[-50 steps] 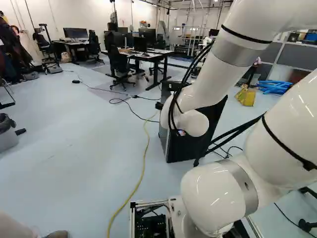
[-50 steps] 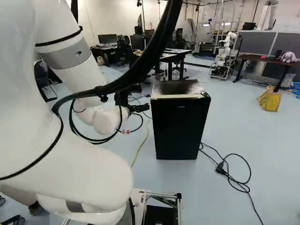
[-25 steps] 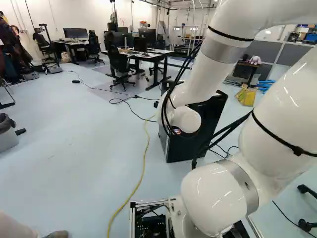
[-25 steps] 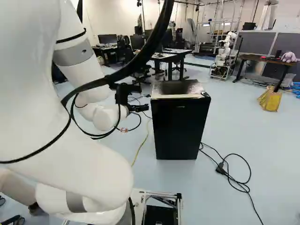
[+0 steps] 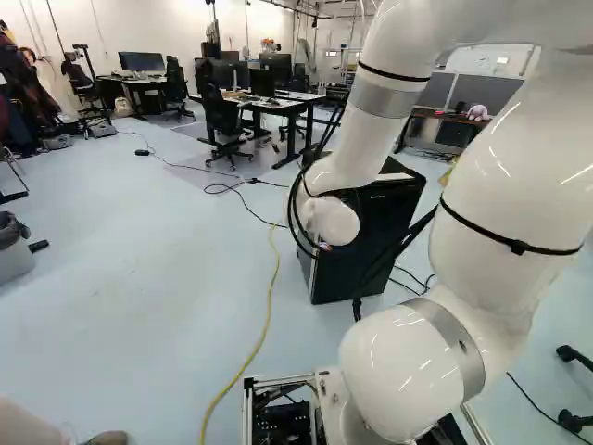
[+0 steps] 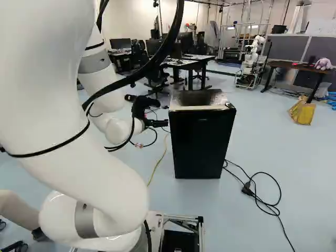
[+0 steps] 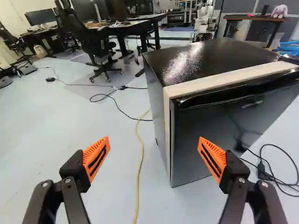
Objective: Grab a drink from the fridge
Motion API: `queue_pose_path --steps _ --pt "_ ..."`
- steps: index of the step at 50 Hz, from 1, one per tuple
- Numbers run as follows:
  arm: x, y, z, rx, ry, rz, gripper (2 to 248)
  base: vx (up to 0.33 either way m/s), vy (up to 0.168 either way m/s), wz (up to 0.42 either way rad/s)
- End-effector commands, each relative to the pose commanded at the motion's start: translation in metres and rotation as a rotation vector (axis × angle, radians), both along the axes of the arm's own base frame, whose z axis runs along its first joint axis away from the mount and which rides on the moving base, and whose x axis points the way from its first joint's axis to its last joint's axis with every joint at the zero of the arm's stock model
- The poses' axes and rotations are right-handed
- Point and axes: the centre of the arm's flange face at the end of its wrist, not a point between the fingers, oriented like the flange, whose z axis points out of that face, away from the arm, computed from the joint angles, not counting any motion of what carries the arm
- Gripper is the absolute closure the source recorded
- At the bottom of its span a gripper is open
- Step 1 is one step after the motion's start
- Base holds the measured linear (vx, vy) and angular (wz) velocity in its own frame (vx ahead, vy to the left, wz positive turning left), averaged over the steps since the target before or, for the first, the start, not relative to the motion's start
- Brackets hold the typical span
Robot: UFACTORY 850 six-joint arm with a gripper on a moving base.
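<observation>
Tool (image 6: 148, 111), left of centre in the right base view: fingers spread wide, gripping nothing. Black fridge (image 6: 202, 144), centre of the same view: upright on the floor (image 5: 139, 324), door closed. Yellow cable (image 5: 270, 301), lower centre of the left base view: lying along the floor.

Upper left of the left base view, a white wall (image 5: 157, 28) backs desks (image 5: 148, 81) and black chairs (image 5: 220, 116) on pale blue floor (image 5: 139, 278).
</observation>
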Motion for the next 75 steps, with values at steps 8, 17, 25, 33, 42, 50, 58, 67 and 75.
queue_pose_path --steps 8,17,25,33,42,50,58,67,75 --pt "0.004 -0.002 -0.006 0.001 -0.002 -0.052 3 0.000 0.000 0.000" --pt "0.008 -0.004 -0.014 -0.001 -0.005 -0.111 3 0.000 0.000 0.000" --pt "0.012 -0.006 -0.020 -0.006 -0.008 -0.163 3 0.000 0.000 0.000" --pt "0.016 -0.007 -0.027 -0.013 -0.012 -0.212 3 0.000 0.000 0.000" --pt "0.021 -0.005 -0.035 -0.023 -0.016 -0.261 3 0.000 0.000 0.000" --pt "0.025 -0.003 -0.040 -0.032 -0.027 -0.299 3 0.000 0.000 0.000" --pt "0.028 0.000 -0.039 -0.038 -0.050 -0.335 3 0.000 0.000 0.000" --pt "0.031 0.004 -0.038 -0.044 -0.076 -0.372 3 0.000 0.000 0.000" --pt "0.034 0.009 -0.037 -0.046 -0.091 -0.386 3 0.000 0.000 0.000"
